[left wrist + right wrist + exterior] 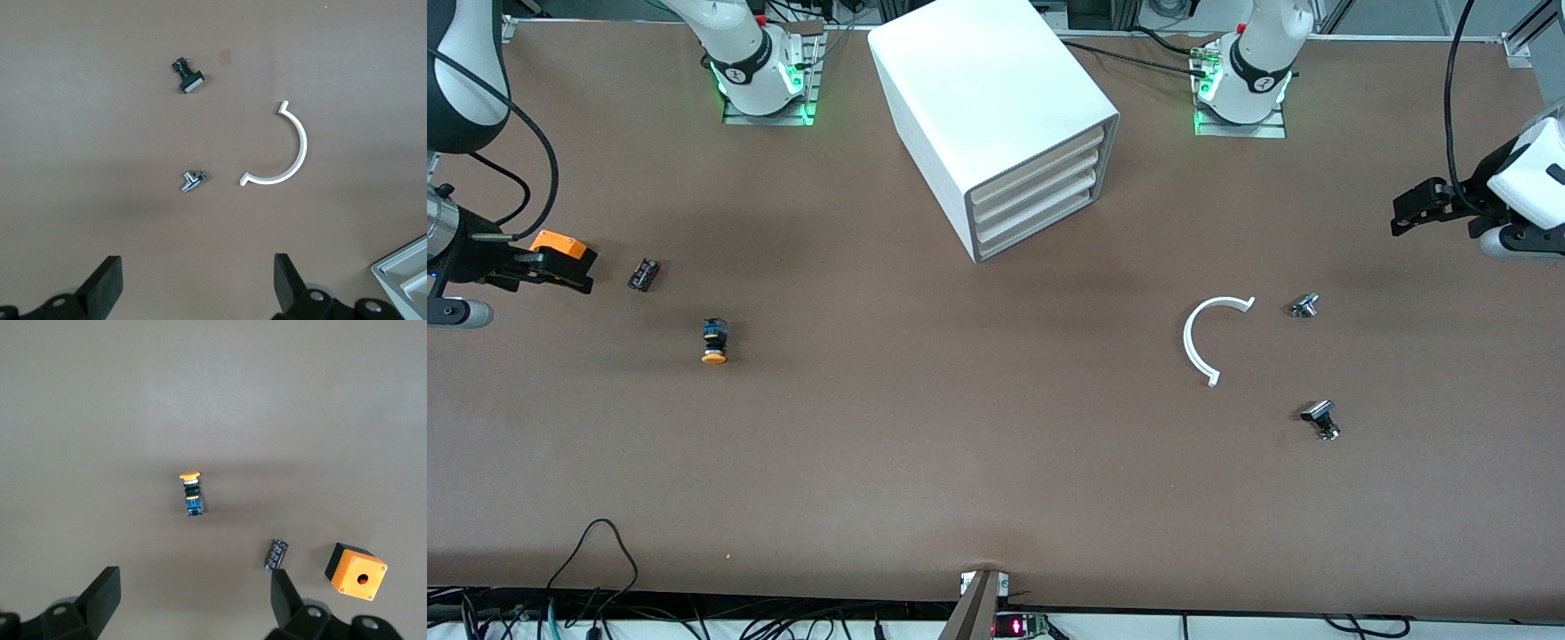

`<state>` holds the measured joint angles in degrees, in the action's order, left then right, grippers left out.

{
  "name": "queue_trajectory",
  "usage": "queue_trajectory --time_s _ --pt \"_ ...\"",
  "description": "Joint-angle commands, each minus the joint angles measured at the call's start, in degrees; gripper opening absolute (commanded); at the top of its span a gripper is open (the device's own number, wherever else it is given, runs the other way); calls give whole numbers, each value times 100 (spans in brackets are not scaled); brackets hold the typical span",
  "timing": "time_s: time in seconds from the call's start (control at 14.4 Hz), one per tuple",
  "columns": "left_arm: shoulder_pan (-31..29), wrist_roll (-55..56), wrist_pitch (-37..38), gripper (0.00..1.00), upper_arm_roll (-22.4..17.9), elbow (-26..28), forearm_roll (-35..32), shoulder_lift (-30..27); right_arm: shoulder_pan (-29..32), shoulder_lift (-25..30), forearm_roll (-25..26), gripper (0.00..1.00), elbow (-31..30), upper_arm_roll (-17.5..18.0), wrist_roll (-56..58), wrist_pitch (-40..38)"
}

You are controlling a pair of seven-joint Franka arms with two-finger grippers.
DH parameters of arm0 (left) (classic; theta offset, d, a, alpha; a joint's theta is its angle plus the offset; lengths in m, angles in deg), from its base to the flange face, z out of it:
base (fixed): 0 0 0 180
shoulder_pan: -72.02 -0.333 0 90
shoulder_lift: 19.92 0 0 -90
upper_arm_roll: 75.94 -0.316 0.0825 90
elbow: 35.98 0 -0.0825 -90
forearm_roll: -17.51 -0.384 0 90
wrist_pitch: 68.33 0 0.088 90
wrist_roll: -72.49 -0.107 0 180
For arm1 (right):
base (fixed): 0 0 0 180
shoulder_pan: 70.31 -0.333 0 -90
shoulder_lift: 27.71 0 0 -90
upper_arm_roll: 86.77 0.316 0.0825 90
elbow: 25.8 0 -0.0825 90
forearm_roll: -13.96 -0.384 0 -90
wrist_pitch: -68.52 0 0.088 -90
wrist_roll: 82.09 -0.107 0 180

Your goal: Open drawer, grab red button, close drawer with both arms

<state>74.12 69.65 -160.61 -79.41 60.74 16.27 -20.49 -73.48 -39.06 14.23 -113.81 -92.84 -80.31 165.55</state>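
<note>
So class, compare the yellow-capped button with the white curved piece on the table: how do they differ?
The yellow-capped button is compact, with a dark body and a coloured cap; the white curved piece is a thin, open arc, all one colour. The button lies toward the right arm's end of the table, the arc toward the left arm's end. Both lie loose on the brown table, untouched by either arm.

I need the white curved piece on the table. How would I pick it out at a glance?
Start at the big white cabinet with its stacked drawers. Move nearer the front camera and toward the left arm's end of the table to a white half-ring lying flat. Its neighbours, a small silver fitting and a dark knob, are tiny and metallic; it alone is a thin open arc.
</note>
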Motion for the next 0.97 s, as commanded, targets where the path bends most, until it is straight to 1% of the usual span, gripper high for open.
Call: queue_trajectory --time_s 0.0,0.21,0.9 --pt "10 -67 105 100 22 -93 -61 15 0 89 -54 100 -6 10 -81 -61" --pt "27 -15 184 100 22 -276 -61 101 0 89 -18 100 -6 18 -72 -9" --pt "28 -6 236 100 31 -294 -61 102 27 71 -62 100 -6 -8 -64 44"
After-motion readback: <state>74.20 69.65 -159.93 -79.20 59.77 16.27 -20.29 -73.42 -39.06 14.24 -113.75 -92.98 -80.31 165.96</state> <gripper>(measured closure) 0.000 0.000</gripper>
